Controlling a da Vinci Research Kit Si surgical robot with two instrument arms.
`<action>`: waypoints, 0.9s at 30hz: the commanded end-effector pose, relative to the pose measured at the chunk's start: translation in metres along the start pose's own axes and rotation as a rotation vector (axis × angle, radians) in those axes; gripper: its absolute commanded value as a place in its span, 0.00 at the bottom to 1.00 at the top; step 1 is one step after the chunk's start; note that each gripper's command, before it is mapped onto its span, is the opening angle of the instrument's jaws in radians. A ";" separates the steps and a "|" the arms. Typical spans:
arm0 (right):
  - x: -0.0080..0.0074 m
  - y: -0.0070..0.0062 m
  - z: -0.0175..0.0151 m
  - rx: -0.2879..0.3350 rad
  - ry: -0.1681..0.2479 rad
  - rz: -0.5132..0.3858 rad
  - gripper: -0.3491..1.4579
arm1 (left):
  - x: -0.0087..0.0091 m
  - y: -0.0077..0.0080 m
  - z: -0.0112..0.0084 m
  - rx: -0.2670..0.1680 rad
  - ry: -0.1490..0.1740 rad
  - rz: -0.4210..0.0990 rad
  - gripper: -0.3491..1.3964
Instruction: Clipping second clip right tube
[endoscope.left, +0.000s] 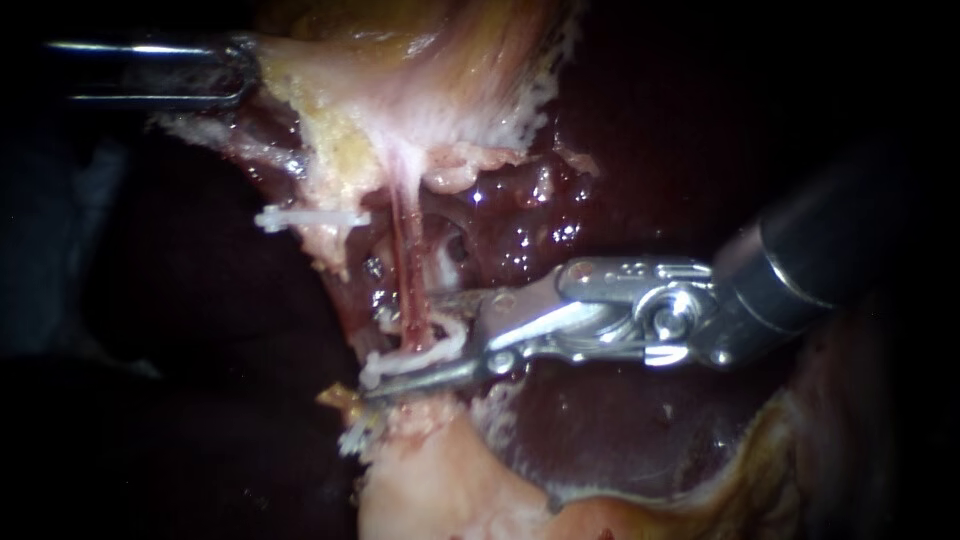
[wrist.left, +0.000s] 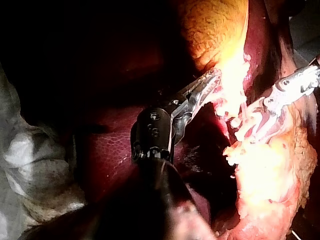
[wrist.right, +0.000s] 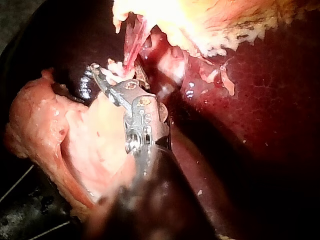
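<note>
On the left, the left instrument (endoscope.left: 240, 72) has its jaws closed tight on the pale edge of the gallbladder (endoscope.left: 430, 80) and holds it up and away, so the strands beneath stand stretched. A little to the right, an upper clip (endoscope.left: 310, 218) lies crosswise on the pale tissue, white and shut. Just beside its end, a thin reddish tube (endoscope.left: 400, 260) runs straight down from the gallbladder, and this is the one being worked on. Lower on it, well below the upper clip, the right instrument (endoscope.left: 408, 340) reaches in from the right. Its jaws stand part-way apart with a loaded clip (endoscope.left: 425, 352) held between them, one leg on either side of the tube. Dark, wet liver (endoscope.left: 620, 420) fills the space behind and to the right.

As I see it, the danger is a poor bite. If the jaws close before the tube sits fully within the clip, it may pinch only part of the wall or slide off. The far tips are hidden, so they could catch tissue behind. If the left instrument's hold slipped, the tube would slacken and shift in the jaws.

No tray, dish or other container shows in any view.
</note>
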 end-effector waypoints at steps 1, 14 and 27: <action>0.0001 0.0000 0.0001 0.000 0.005 0.001 0.44 | 0.0000 0.0000 0.0000 -0.001 0.002 0.000 0.00; 0.0011 -0.0029 0.0002 0.118 0.084 0.028 0.44 | 0.0000 -0.0002 0.0000 -0.003 0.002 0.000 0.00; 0.0024 -0.0054 0.0004 0.194 0.101 0.009 0.39 | 0.0000 -0.0002 -0.0001 -0.003 0.002 0.000 0.00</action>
